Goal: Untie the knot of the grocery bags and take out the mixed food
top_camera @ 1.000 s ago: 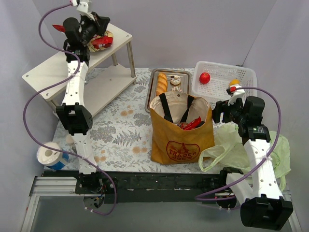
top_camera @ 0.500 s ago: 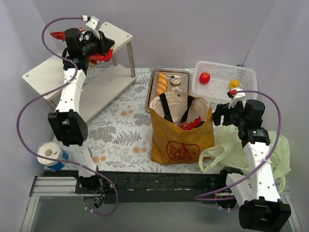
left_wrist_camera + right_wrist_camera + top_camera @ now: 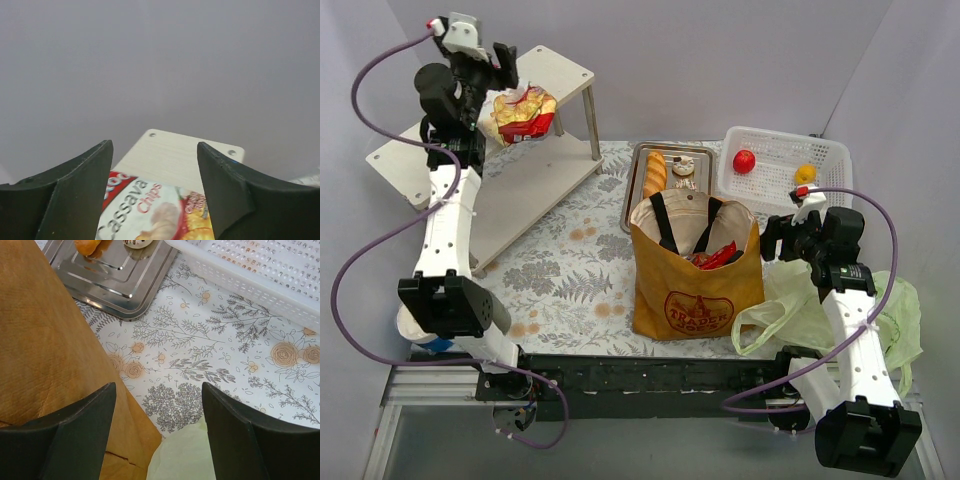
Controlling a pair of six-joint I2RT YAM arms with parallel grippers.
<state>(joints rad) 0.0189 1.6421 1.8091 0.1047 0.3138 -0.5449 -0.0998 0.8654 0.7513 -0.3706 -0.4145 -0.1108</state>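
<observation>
Judging the job as well past halfway, though not finished. Finding the pale green bag [image 3: 790, 305] lying slack on the patterned mat by the right arm, with no knot showing and nothing bulging inside it. Finding the mustard tote [image 3: 698, 290] standing upright and open at mid-table, handles flopping inward. Counting what is already out: the apple [image 3: 744, 161] and the orange [image 3: 805, 172] sitting well apart in the white basket [image 3: 840, 150], the baguette [image 3: 655, 172] and the donuts [image 3: 683, 166] lying side by side on the metal tray [image 3: 632, 200], and a cassava chips packet [image 3: 525, 112] resting at the near edge of the top shelf [image 3: 565, 70]. Noting what is left: red packets [image 3: 715, 257] poking up inside the tote, waiting to be lifted out. Turning to the left gripper [image 3: 155, 147]: hanging spread wide above the shelf, gripping nothing, with the chips packet lying just below and beyond its fingertips; not telling whether any contact is being made. Turning to the right gripper [image 3: 158, 390]: likewise gaping wide and carrying nothing, hovering over the mat between tote and basket, with the green bag's edge showing underneath.
</observation>
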